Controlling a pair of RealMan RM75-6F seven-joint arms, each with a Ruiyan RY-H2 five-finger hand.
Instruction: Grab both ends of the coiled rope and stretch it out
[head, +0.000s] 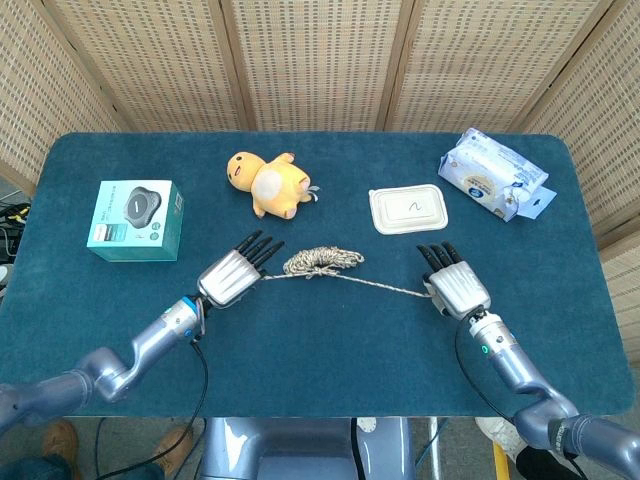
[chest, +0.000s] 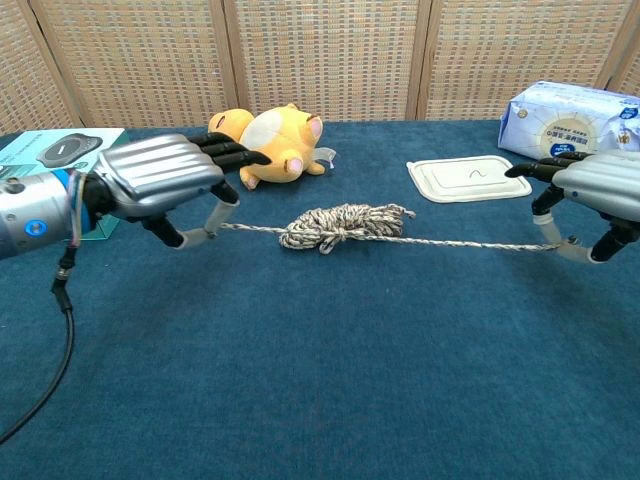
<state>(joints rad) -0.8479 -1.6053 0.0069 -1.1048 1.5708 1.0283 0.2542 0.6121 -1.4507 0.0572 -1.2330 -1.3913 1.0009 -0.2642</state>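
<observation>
A beige speckled rope lies mid-table with its coil (head: 322, 262) (chest: 340, 224) still bunched and a strand running out to each side. My left hand (head: 234, 274) (chest: 165, 180) pinches the left end, with its other fingers extended toward the plush. My right hand (head: 456, 285) (chest: 598, 192) pinches the right end at the far side of a long, nearly taut strand (chest: 470, 243). Both hands hover just above the blue cloth.
A yellow plush (head: 270, 183) lies behind the coil. A teal box (head: 136, 220) sits at the left, a white lidded tray (head: 407, 210) behind the right strand, and a wipes pack (head: 493, 174) at the far right. The blue table (head: 330, 350) spreads in front.
</observation>
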